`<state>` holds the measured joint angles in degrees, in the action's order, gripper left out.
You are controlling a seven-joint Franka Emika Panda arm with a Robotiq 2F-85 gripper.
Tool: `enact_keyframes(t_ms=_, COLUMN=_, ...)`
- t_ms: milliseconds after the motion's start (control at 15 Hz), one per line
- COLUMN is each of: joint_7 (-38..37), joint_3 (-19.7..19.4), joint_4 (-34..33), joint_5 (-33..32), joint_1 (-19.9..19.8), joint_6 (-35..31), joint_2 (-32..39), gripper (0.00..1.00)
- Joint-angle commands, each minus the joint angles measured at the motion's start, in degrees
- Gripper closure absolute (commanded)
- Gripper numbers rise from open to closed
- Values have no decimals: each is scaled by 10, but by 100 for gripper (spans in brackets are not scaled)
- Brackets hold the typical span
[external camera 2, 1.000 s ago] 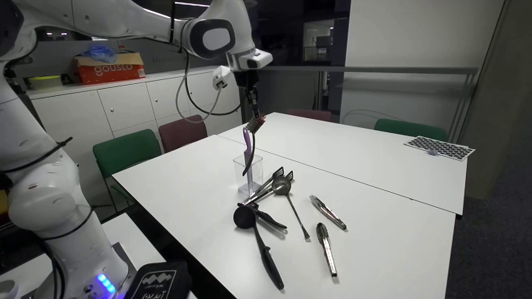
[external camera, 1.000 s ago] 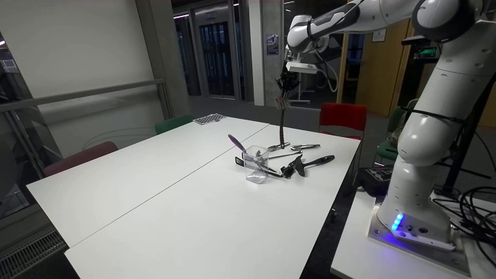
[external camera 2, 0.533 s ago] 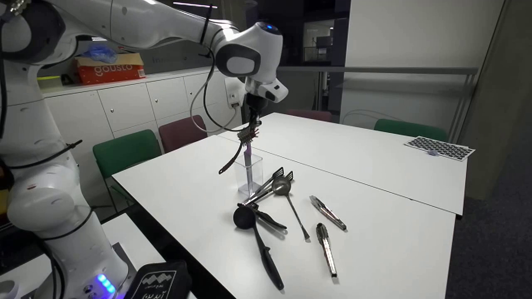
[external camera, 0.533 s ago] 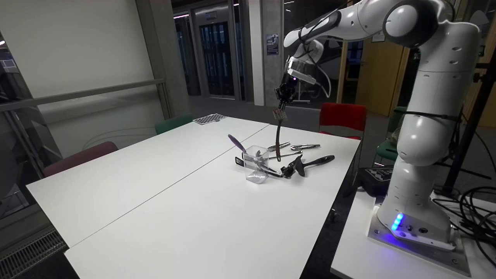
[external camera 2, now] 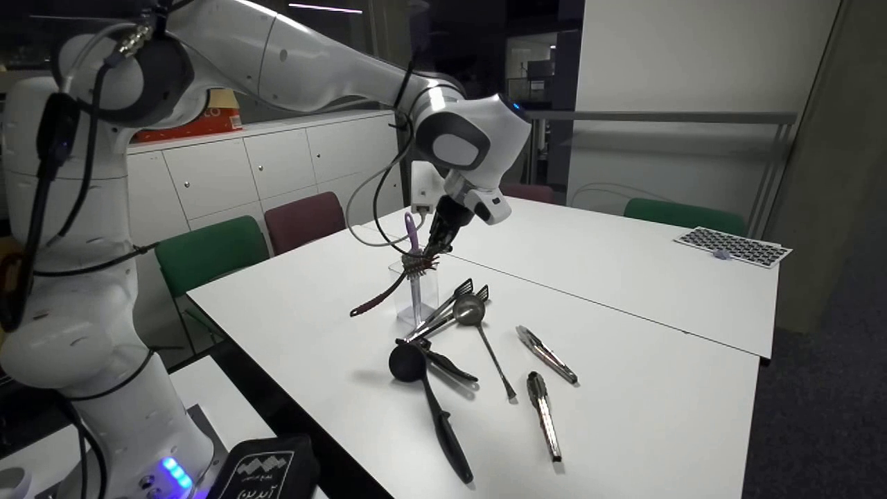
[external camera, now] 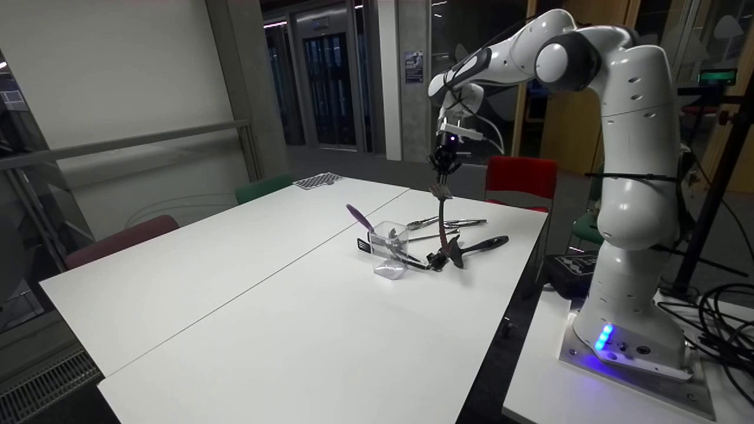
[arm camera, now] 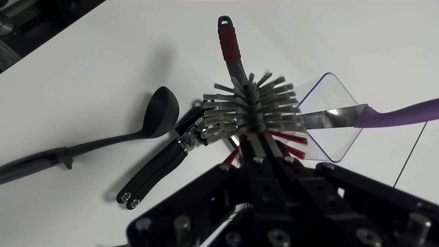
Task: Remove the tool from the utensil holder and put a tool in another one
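Note:
My gripper [arm camera: 262, 141] is shut on a brush [arm camera: 253, 106] with grey and red bristles. The fingers pinch the end of its head, and the long dark handle with a red grip points away. In both exterior views the brush [external camera: 440, 191] [external camera 2: 417, 265] hangs tilted in the air from the gripper [external camera: 442, 177] [external camera 2: 432, 251]. A clear square plastic container [external camera 2: 403, 298] [external camera: 390, 270] stands on the table beside the brush and holds a purple-handled knife [external camera 2: 411, 232], leaning. The brush head overlaps the container in the wrist view. No silvery-grey cylindrical utensil holder shows.
On the white table lie a black ladle [external camera 2: 407, 363], a can opener [arm camera: 157, 171], a metal ladle [external camera 2: 469, 310], slotted utensils [external camera 2: 463, 288] and two tongs [external camera 2: 547, 353] [external camera 2: 544, 416]. A patterned sheet [external camera 2: 733, 246] lies at the far edge.
The arm has come down with the brush still held. The brush is lower, nearer the table and container, and its handle has swung outward. The container and table utensils have not moved.

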<state>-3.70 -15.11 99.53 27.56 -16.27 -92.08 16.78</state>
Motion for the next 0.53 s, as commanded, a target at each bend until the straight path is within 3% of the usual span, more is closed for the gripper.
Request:
enact_keyframes(t_ms=0, joint_7=2, joint_3=11, joint_4=-80, joint_5=53, joint_1=-41, joint_6=73, joint_2=69, gripper=99)
enact_keyframes(t_ms=467, joint_7=-51, joint_3=11, joint_4=-155, joint_5=119, joint_1=-75, joint_6=94, joint_2=146, gripper=99)
